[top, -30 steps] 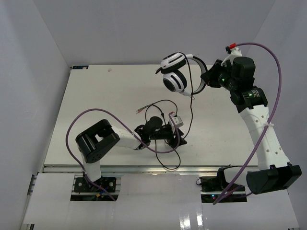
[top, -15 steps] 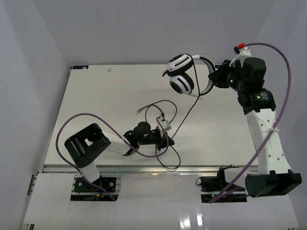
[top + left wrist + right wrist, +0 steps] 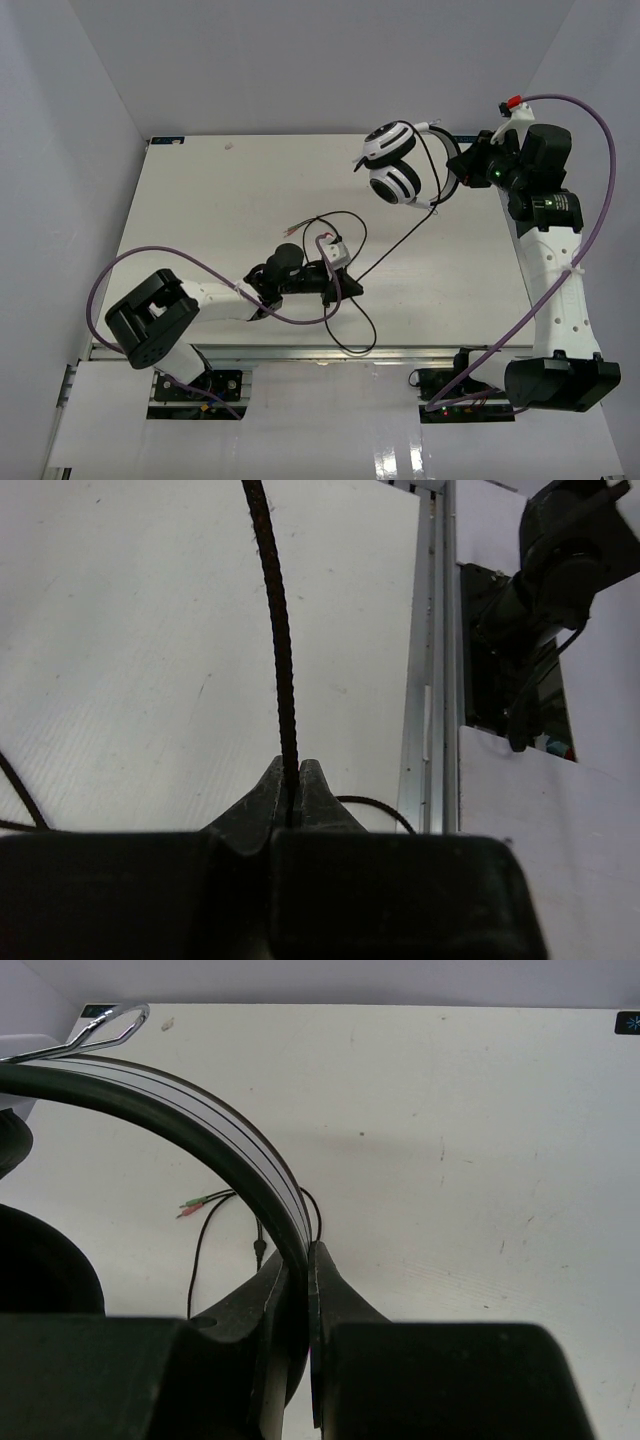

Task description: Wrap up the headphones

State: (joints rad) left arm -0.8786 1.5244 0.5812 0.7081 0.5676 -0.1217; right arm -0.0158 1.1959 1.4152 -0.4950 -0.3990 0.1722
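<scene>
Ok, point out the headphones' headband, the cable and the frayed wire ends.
headband point(image 3: 230, 1140): right wrist view, white striped outer face.
cable point(image 3: 283, 660): left wrist view, taut stretch above the pinch.
wire ends point(image 3: 290, 230): top external view, reddish tips.

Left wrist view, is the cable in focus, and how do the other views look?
Left wrist: cable sharp, weave legible, fingers nearly black silhouettes. Right wrist: headband close, slightly soft; table scuffs crisp. Top external: even light, sheen on the near panel.
</scene>
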